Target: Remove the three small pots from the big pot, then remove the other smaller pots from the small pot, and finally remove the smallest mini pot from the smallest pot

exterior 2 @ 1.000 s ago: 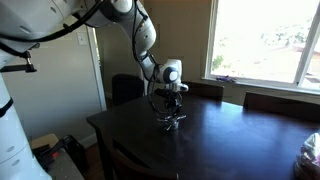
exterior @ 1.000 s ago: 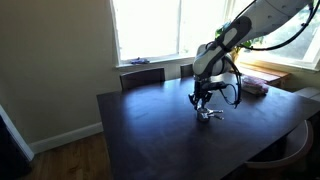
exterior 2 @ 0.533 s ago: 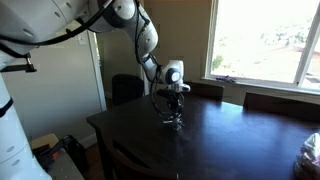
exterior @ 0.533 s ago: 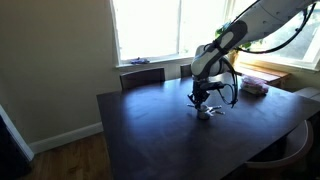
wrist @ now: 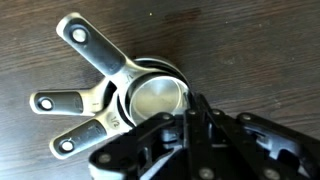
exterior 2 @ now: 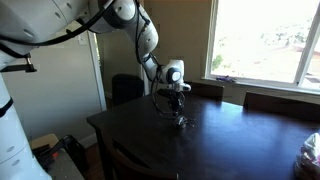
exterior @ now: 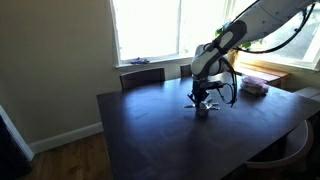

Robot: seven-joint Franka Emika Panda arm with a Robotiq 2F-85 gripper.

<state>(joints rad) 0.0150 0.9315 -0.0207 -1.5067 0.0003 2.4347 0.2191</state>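
Dark wooden table [exterior: 150,135] under a bright window [exterior: 150,30]. Robot arm [exterior: 225,40] has shifted slightly sideways over the last second and now hovers over the stack. On the table: big pot, with the three small pots nested inside, handles fanned. The fingers [wrist: 207,128] are pressed together at their near rim; a pinch is unconfirmed. Judgement: nothing removed yet.

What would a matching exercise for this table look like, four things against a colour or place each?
Things: 1 nested pots; 2 hand; 3 pinkish stack; 4 table.
Descriptions: A dark brown wood; B by the window, at the table's edge; C shiny silver, handles fanned out; D black, at the pots.
Pairs: 1-C, 2-D, 3-B, 4-A.
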